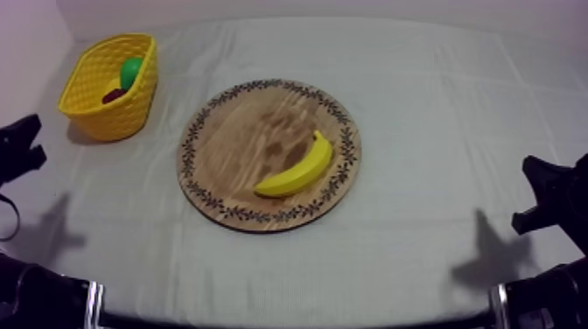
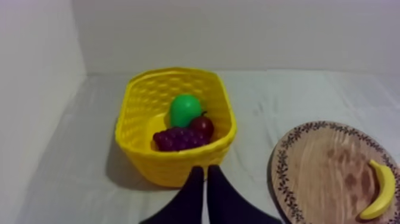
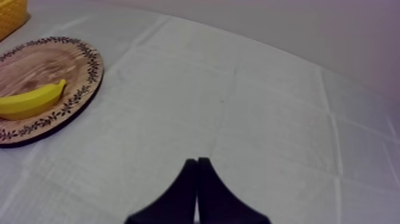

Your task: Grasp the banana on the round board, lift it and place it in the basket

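Note:
A yellow banana (image 1: 297,168) lies on the right half of the round wooden board (image 1: 236,131) at the table's middle; from the wrist views I see the banana (image 2: 378,189) (image 3: 31,100) on the board (image 2: 321,161) (image 3: 41,62). The yellow basket (image 1: 98,83) (image 2: 149,107) stands at the back left and holds a green pear (image 2: 185,109), a bunch of dark grapes (image 2: 178,139) and a small red fruit (image 2: 203,126). My left gripper (image 1: 19,150) (image 2: 205,173) is shut at the left edge, just in front of the basket. My right gripper (image 1: 547,197) (image 3: 197,162) rests shut at the right edge over bare cloth.
The grey-white cloth (image 1: 437,114) is bare to the right of the board and in front of it. Walls close the table at the back and the left. A corner of the basket (image 3: 11,15) shows beyond the board in the right wrist view.

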